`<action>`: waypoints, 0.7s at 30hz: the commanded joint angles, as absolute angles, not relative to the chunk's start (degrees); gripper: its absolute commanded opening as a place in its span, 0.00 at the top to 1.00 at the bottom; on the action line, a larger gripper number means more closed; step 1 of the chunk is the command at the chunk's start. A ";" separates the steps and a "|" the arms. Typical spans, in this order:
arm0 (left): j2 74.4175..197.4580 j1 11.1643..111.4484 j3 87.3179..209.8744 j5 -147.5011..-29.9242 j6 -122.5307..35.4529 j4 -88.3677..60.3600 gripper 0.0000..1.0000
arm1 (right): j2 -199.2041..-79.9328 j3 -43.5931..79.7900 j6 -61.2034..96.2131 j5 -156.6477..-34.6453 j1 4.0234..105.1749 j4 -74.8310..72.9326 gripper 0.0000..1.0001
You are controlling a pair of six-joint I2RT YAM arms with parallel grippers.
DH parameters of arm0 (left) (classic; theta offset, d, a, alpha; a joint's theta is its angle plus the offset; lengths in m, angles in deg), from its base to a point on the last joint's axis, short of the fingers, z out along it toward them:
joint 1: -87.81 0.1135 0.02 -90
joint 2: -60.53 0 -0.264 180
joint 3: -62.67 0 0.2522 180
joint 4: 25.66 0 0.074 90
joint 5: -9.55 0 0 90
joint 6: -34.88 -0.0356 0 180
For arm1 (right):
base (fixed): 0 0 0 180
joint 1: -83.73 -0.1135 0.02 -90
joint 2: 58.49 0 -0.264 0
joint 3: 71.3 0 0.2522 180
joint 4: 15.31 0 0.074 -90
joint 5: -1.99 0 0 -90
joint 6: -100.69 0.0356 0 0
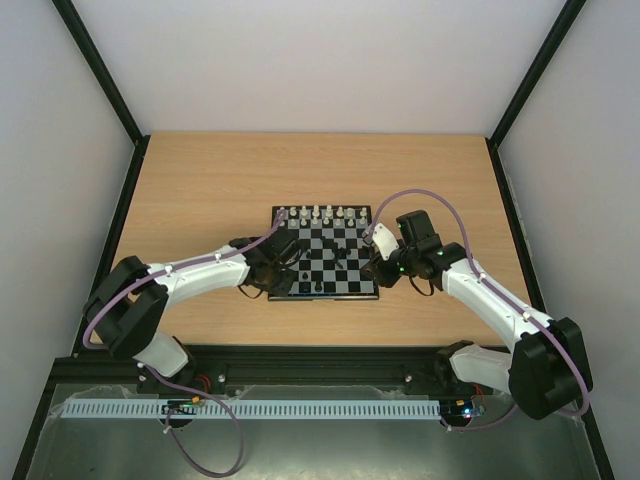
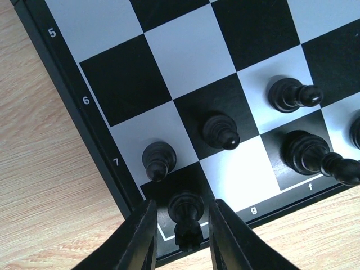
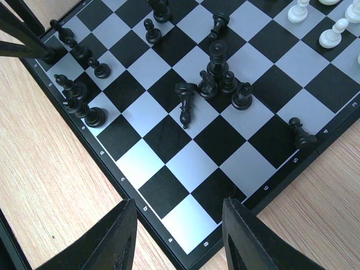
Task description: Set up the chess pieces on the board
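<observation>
The left gripper [image 2: 183, 207] stood narrowly parted around a black piece [image 2: 186, 220] upright on the corner square of the board [image 2: 67, 84], so rising straight without sideways drift seemed wisest to spare the neighbouring pawn [image 2: 159, 160], while the right gripper [image 3: 179, 203] hung wide and empty over the board's edge.

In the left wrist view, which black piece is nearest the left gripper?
The black piece on the corner square of the board: it alone stands between the fingers of the left gripper. The other black pieces sit farther up.

table [image 1: 220, 180]: wood grain | board [image 2: 191, 50]: smooth (slight sheen) | chess pieces [image 2: 219, 130]: glossy black
</observation>
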State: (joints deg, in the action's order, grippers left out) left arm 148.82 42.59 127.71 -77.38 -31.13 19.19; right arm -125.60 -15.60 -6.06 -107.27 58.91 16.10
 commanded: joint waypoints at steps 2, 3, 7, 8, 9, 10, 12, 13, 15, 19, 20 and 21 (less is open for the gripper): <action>147.28 42.38 129.17 -76.59 -30.88 22.57 0.67 | -125.88 -16.05 -6.65 -108.58 59.03 16.71 0.58; 146.32 42.37 129.92 -76.52 -30.93 23.36 0.66 | -125.90 -16.05 -6.55 -108.87 59.03 16.78 0.57; 142.01 42.37 132.94 -76.23 -34.82 24.47 0.58 | -126.47 -15.11 -6.27 -110.00 59.03 17.58 0.57; 140.74 42.51 133.30 -75.44 -36.22 24.16 0.53 | -126.92 -14.52 -6.35 -110.18 59.03 18.41 0.57; 139.35 42.67 133.56 -74.26 -37.79 23.63 0.51 | -127.38 -13.61 -6.43 -110.30 59.03 19.30 0.57; 138.14 43.14 133.63 -73.13 -39.25 23.04 0.45 | -127.73 -12.80 -6.57 -110.47 59.03 20.11 0.57; 136.27 45.33 133.29 -72.15 -42.14 21.05 0.42 | -128.67 -10.88 -7.54 -111.08 58.98 21.75 0.57; 135.75 46.86 133.11 -72.15 -43.09 20.21 0.41 | -129.27 -9.91 -8.31 -111.08 58.95 22.65 0.57; 134.38 51.20 132.19 -72.54 -43.93 17.96 0.40 | -130.90 -6.70 -9.58 -110.26 58.78 24.65 0.57; 130.16 56.22 127.13 -75.42 -42.91 9.65 0.39 | -135.62 -0.56 -11.55 -108.51 57.63 27.94 0.58; 128.71 57.18 124.27 -76.08 -42.65 7.33 0.39 | -136.90 0.89 -11.69 -108.00 57.17 28.51 0.58; 127.49 57.91 122.20 -76.73 -42.50 5.26 0.39 | -138.38 2.30 -11.87 -107.49 56.57 29.17 0.58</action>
